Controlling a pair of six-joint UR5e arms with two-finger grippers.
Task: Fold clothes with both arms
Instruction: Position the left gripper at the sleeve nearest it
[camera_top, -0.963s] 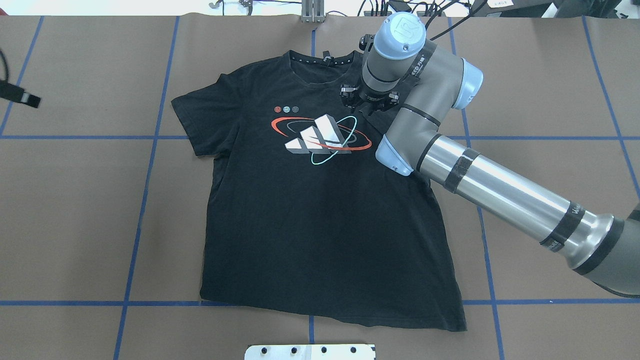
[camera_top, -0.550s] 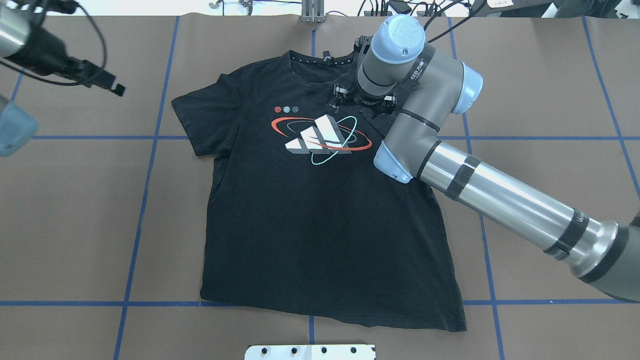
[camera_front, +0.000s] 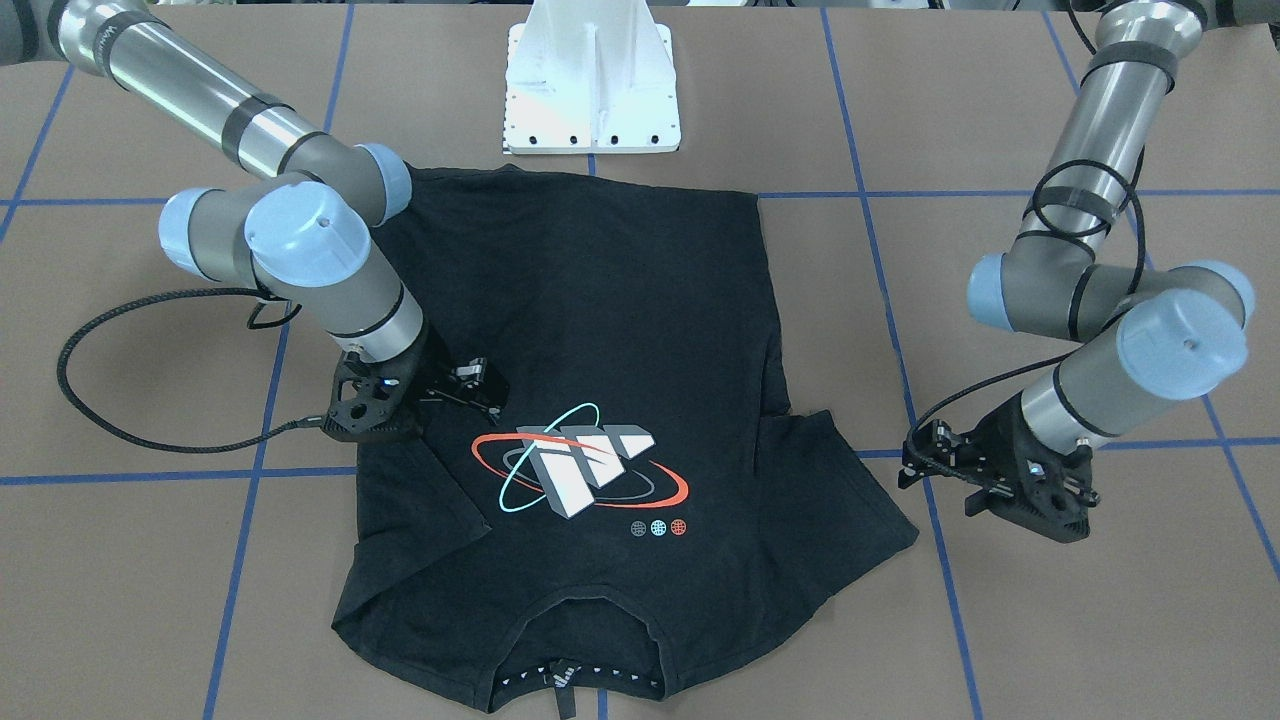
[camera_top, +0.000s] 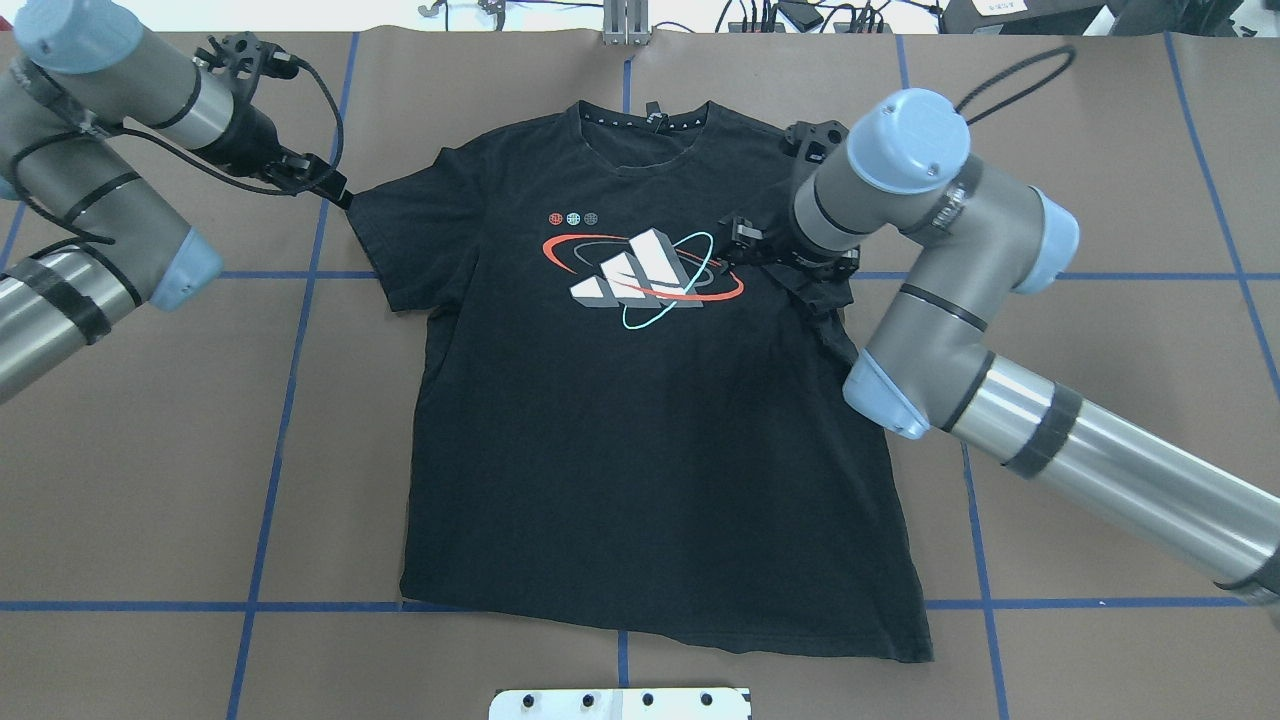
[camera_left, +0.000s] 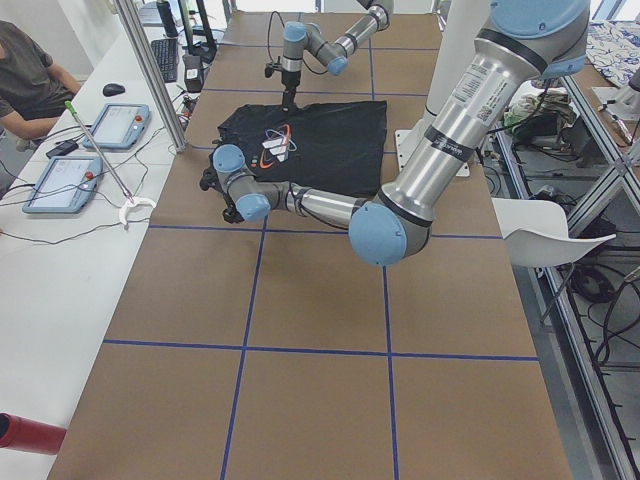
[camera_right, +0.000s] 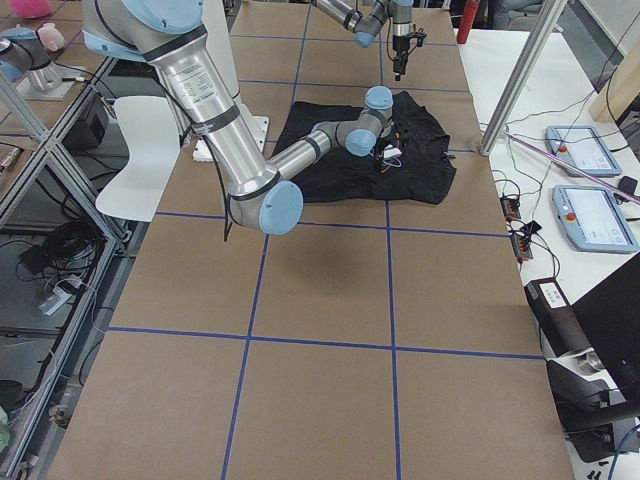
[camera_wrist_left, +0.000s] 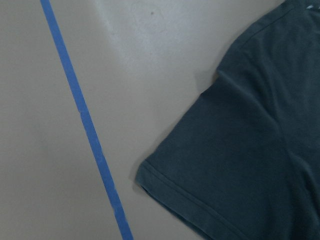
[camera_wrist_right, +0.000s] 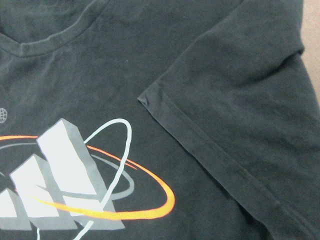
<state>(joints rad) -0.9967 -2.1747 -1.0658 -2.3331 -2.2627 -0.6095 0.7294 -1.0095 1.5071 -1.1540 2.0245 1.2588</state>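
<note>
Fabric of the right sleeve lies folded inward under the right gripper. The left gripper hovers beside the left sleeve, likely to match. I cannot tell either's jaw state.

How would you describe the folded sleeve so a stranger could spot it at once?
Find the black T-shirt spread flat on the brown table. Go to its side under the right gripper, where one sleeve is folded inward over the chest, its hem beside the orbit logo. The opposite sleeve lies spread outward instead.
</note>
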